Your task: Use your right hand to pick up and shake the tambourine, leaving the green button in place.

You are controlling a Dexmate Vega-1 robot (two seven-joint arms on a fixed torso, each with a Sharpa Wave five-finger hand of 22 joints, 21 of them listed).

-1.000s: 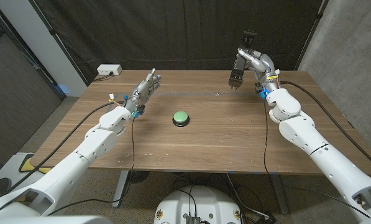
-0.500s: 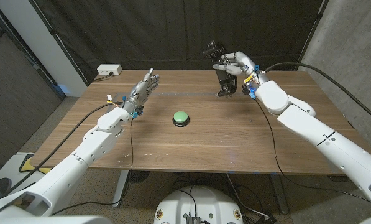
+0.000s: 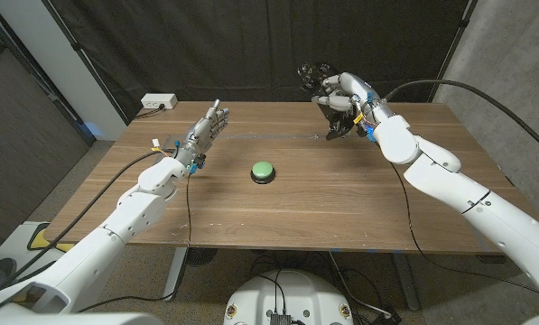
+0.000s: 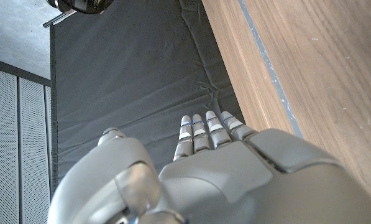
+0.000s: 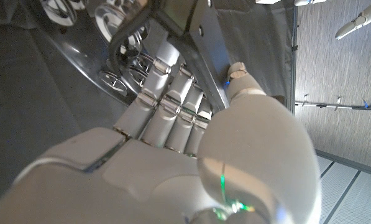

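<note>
Above the far right tabletop (image 3: 359,194), I have the right hand (image 3: 341,97) gripping the tambourine (image 3: 316,74), raised clear; green button (image 3: 264,170) sits well apart, near-left. Left hand (image 3: 206,129) open.

desk (image 3: 341,194): matt grained wood | tambourine (image 5: 104,37): glossy black frame, shiny metal jingles | green button (image 3: 264,169): smooth plastic | backdrop (image 3: 251,45): matt black cloth
</note>
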